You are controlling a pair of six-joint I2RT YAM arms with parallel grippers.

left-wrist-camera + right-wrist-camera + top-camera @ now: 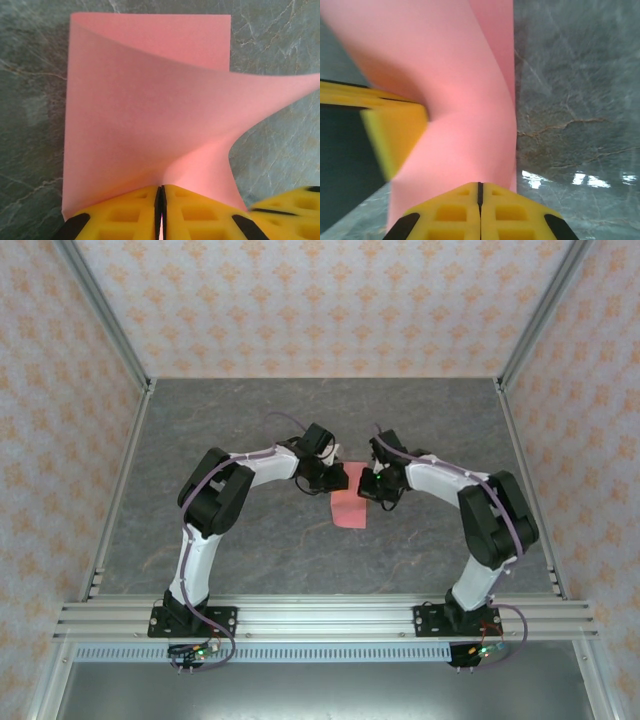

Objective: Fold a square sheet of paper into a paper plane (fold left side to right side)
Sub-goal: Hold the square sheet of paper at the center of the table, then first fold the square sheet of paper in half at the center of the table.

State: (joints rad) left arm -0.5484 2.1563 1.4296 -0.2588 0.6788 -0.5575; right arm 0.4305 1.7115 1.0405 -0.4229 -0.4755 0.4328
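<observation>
The square sheet of paper [348, 508], salmon pink, lies mid-table between both grippers. In the left wrist view the paper [150, 110] has a flat lower layer and an upper layer bowed up over it, one corner stretched off to the right. My left gripper [160, 192] is part open around that lifted layer's near edge, pink showing in the slit. In the right wrist view the paper [465, 90] rises from my right gripper [480, 187], shut on its edge. The two grippers, left [335, 473] and right [372, 487], sit close together at the sheet's far end.
The grey marbled tabletop [300, 420] spreads all round the sheet. Patterned walls [320, 300] close in the back and both sides. An aluminium rail [320, 615] carrying both arm bases runs along the near edge.
</observation>
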